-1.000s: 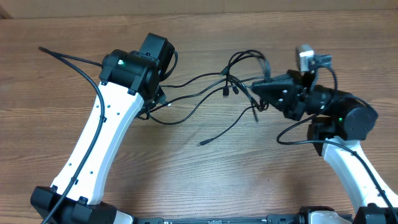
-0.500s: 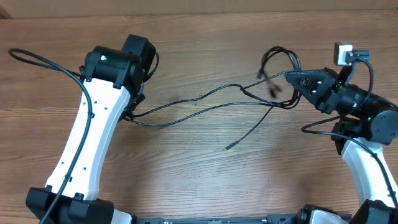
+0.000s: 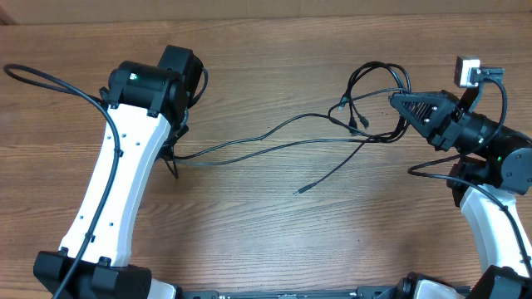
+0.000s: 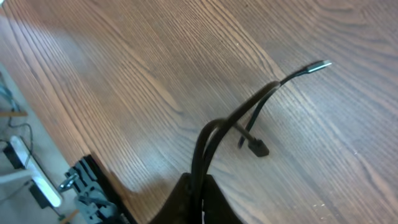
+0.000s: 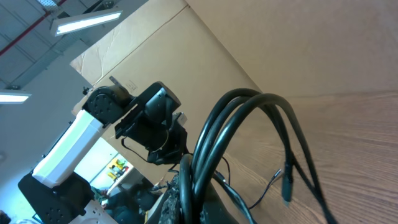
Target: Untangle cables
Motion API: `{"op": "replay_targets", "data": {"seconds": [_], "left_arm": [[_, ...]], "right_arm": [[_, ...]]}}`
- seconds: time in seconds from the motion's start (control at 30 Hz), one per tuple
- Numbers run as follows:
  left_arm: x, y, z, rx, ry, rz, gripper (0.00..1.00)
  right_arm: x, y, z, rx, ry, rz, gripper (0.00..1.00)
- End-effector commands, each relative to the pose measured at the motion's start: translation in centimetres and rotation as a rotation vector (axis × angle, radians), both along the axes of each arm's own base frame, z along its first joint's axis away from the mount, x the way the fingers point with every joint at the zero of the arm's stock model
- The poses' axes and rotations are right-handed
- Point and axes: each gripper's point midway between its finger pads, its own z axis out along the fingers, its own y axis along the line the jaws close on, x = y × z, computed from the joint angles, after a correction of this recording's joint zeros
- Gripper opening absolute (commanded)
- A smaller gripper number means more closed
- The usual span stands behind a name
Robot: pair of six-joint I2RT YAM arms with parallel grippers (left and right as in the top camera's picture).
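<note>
Your left gripper [image 4: 198,202] is pinching the cables [image 3: 274,139], with two strands and a small plug [image 4: 258,148] sticking out past its tips over the table [image 3: 249,241]. Your right gripper [image 3: 399,101] is clamping the other end, jaws pressed together on the bunch. Nearest you, a loose plug end [image 3: 299,192] is dangling above the wood. Mid-table, strands are spanning gripper to gripper. Farthest, loops [image 3: 378,75] are arching beside the right gripper.
</note>
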Motion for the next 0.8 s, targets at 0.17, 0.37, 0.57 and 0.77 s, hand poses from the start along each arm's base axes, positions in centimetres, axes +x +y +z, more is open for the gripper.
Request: {"op": "replay_targets", "data": {"seconds": [0.17, 0.37, 0.57, 0.77], "left_arm": [[4.2, -8.6, -1.3, -0.372, 0.015, -0.668, 1.0], [5.4, -12.3, 0.2, -0.443, -0.082, -0.889, 1.0], [5.1, -20.2, 5.4, -0.416, -0.309, -1.351, 1.0], [3.7, -26.3, 7.2, -0.373, -0.405, -1.596, 1.0]], "right_arm": [[-0.6, 0.0, 0.7, -0.025, -0.025, 0.009, 0.04], [-0.9, 0.2, 0.4, -0.043, -0.019, 0.028, 0.04], [0.0, -0.1, -0.8, -0.011, 0.096, 0.03, 0.04], [0.3, 0.3, -1.4, 0.01, 0.167, 0.049, 0.04]]}}
